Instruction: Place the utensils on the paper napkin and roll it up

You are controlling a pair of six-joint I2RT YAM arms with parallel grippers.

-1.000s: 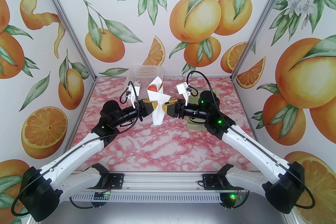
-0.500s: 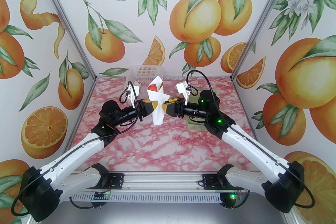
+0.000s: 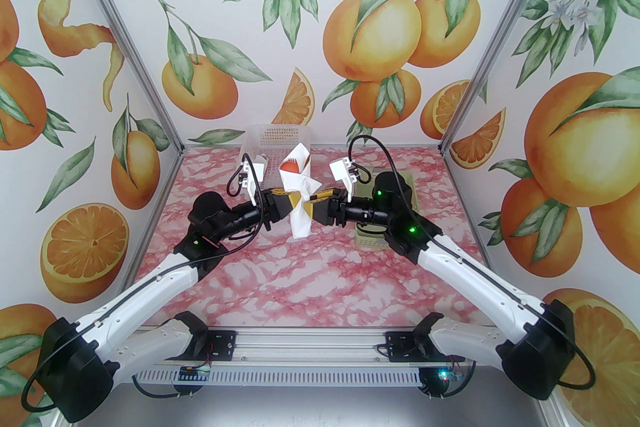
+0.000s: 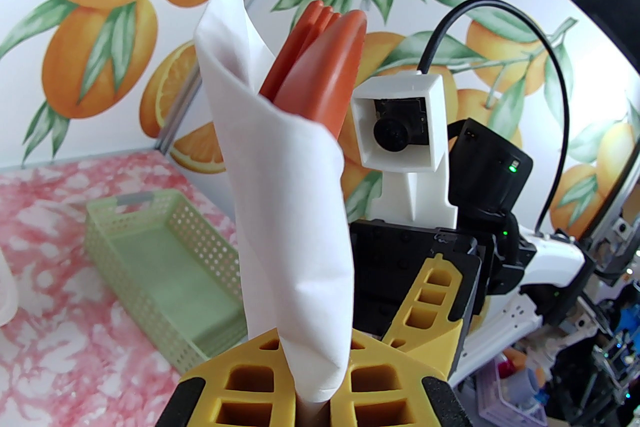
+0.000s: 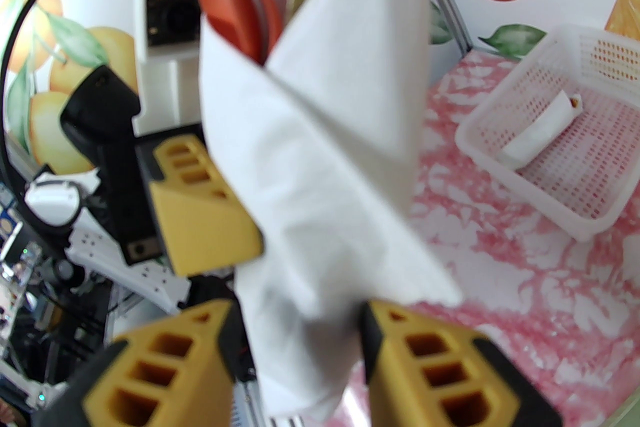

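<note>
Because the paper napkin (image 3: 301, 221) hung in the air over mid-table, wrapped as a loose cone round the utensils (image 4: 320, 59), unrolling was the main hazard. Nearest the robot the table (image 3: 310, 285) lay bare, so anything that fell would land on open marble (the slim pieces could slide out of the cone's open upper end if it tipped). The left gripper (image 4: 312, 380) was clamped on the cone's lower tail. The right gripper (image 5: 300, 315) had its fingers apart on either side of the paper, and whether they pressed it could not be told. With only one pinch holding, the overlapped flap might spring loose. To the right lay a green basket (image 4: 165, 275). Farther off, at the far edge, stood a white basket (image 5: 590, 220) holding another paper roll (image 5: 540, 129), so free room lay mainly left and near.
</note>
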